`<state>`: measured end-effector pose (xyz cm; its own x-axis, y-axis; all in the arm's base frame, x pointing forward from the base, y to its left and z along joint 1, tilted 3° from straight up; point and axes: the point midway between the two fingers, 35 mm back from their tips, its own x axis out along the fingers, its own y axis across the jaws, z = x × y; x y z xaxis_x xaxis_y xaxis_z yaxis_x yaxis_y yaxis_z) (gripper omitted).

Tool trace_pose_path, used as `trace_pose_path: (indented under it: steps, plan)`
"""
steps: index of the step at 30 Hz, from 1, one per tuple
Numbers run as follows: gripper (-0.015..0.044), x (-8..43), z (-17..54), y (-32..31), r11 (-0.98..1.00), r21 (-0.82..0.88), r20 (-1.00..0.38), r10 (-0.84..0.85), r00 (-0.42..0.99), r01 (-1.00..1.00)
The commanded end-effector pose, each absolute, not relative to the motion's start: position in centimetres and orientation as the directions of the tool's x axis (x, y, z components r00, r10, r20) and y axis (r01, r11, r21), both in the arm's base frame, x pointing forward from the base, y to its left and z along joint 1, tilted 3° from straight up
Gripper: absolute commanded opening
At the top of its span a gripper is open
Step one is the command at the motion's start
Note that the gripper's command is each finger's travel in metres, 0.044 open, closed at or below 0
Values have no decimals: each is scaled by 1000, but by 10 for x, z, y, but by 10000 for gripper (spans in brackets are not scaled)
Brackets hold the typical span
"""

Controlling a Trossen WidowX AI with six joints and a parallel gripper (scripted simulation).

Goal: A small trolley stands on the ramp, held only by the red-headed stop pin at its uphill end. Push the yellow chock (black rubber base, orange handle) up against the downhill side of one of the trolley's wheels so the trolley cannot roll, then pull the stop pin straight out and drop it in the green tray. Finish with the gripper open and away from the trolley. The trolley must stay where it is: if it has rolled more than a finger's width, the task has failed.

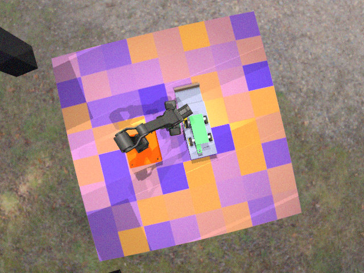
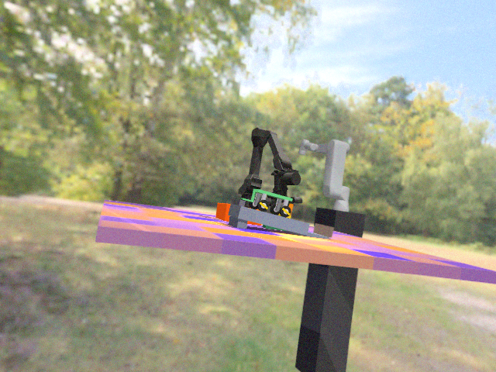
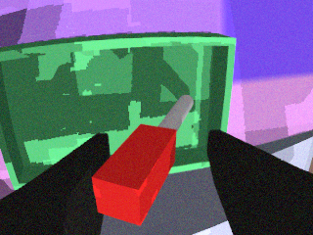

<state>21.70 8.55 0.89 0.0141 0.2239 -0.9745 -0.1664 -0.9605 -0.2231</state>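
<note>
My gripper (image 3: pixel 159 143) is open around the red-headed stop pin (image 3: pixel 137 168), its grey shaft pointing over the green tray (image 3: pixel 230 88) (image 2: pixel 273 229) in the wrist view. The pin appears clear of the trolley. The trolley (image 1: pixel 199 129) (image 2: pixel 274 194) stands on the grey ramp (image 1: pixel 189 95) (image 2: pixel 296 225), with its hitch end uphill and no red head showing there. The yellow chock (image 1: pixel 185 119) (image 2: pixel 291 209) is at the downhill side of the trolley's lower wheel on the arm's side; whether they touch is too small to tell. The arm hides the fingertips in the overhead view.
The orange base plate (image 1: pixel 147 161) lies under the arm, with the tray between it and the ramp. A brown end stop (image 1: pixel 186 86) (image 2: pixel 323 230) crosses the ramp's low end. A grey robot arm (image 2: pixel 335 168) on a black pedestal shows behind the table.
</note>
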Motion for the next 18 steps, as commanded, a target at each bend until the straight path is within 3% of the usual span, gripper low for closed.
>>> trace_pose_path:
  steps: [1, 18]
  plan:
    - [190, 216, 7, 83, -961, -226, -974, 227, 14, -161]
    - [190, 215, 0, 73, -961, -225, -974, 226, 14, -161]
